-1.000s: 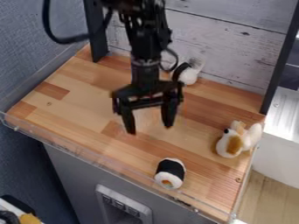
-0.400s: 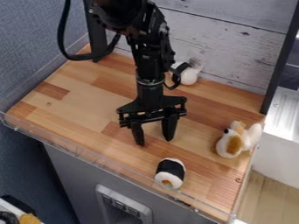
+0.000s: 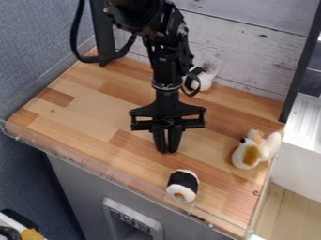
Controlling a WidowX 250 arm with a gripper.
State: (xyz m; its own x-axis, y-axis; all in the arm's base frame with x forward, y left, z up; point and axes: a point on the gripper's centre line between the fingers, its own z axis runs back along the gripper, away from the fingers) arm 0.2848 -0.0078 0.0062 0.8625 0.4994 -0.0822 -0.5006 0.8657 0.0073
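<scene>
My gripper is closed up w/ nothing in it, just behind toy sushi roll; no grasp made, plush toy sits to roll's rt

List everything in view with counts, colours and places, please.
Sushi-like roll: one, white-black, front
Plush toy: one, white-brown, right
Rounded object: one, white-black, back
Small object: one, orange, lower left corner
Worktop: one, brown wood, centre
Backdrop: one, whitish planks, behind worktop
Posts: two, black, flanking backdrop
Cabinet: one, grey, below worktop
Wall: one, blue, left
Side unit: one, white, right
Floor: one, tan, lower right
Arm: one, black, top
Gripper: one, black, above worktop
</scene>
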